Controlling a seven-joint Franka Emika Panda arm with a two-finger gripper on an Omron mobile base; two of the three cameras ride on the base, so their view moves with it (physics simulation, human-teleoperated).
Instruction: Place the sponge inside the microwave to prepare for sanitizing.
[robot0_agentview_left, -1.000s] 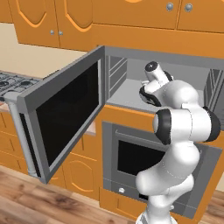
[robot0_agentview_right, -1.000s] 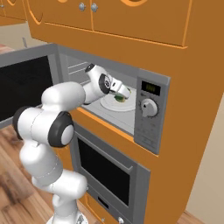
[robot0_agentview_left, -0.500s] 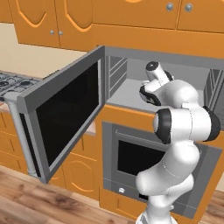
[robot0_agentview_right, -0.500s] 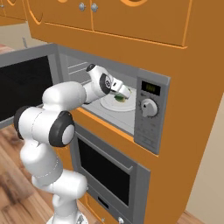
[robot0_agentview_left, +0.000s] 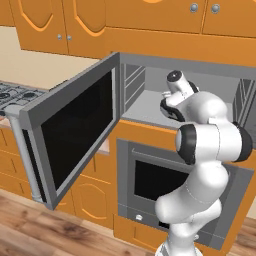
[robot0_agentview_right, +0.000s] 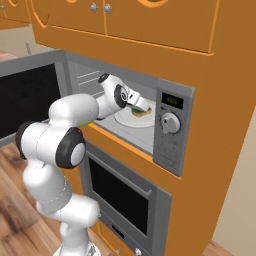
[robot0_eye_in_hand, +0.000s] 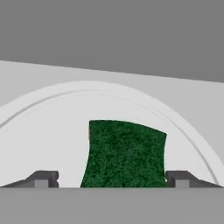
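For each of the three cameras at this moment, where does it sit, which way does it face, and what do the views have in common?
Left base view: behind the arm on its left, facing the open microwave and the oven below; the arm rises lower right.
Right base view: behind on its right, facing the cavity; the arm rises lower left, gripper over the sponge.
Hand view: on the hand, looking at the sponge on the white plate; fingers spread apart.
Shared: both base views show the microwave; right base and hand views share the sponge.

- We see the sponge (robot0_eye_in_hand: 124, 153) with a dark green, speckled top.
- We see the plate (robot0_eye_in_hand: 52, 131) in plain white.
- We see the microwave (robot0_agentview_right: 172, 132) in grey, with a black glass door (robot0_agentview_left: 75, 132).
- We see orange cabinets (robot0_agentview_left: 75, 25) and a brown wood-grain floor (robot0_agentview_left: 45, 230).
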